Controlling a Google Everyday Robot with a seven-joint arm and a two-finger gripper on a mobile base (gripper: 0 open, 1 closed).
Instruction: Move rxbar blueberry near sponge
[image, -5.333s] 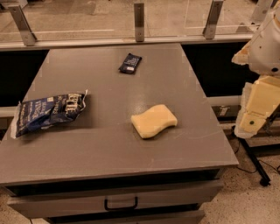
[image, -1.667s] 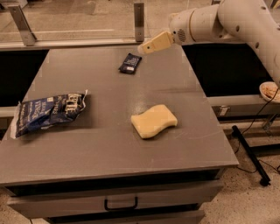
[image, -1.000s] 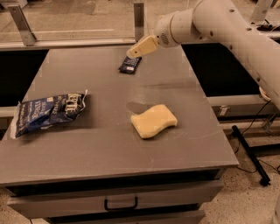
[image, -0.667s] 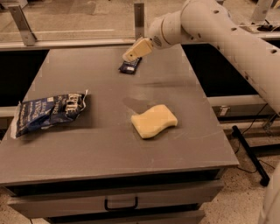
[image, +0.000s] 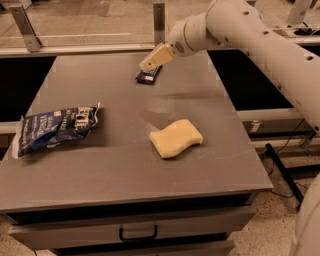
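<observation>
The rxbar blueberry (image: 148, 76) is a small dark navy wrapper lying flat near the far edge of the grey table (image: 210, 115). My gripper (image: 148, 63) hangs just above it, and its cream fingers (image: 156, 57) cover the bar's far end. The arm reaches in from the upper right. The sponge (image: 176, 138) is a pale yellow foam block with wavy sides, lying near the table's middle right, well in front of the bar.
A large blue-and-white chip bag (image: 55, 127) lies at the table's left. A metal rail with posts (image: 159, 20) runs behind the far edge. A drawer with a handle (image: 137, 232) sits under the table front.
The arm has swung in from the right over the table and moved left and down, so the gripper now hangs right over the bar. The bar, sponge and bag have not moved.
</observation>
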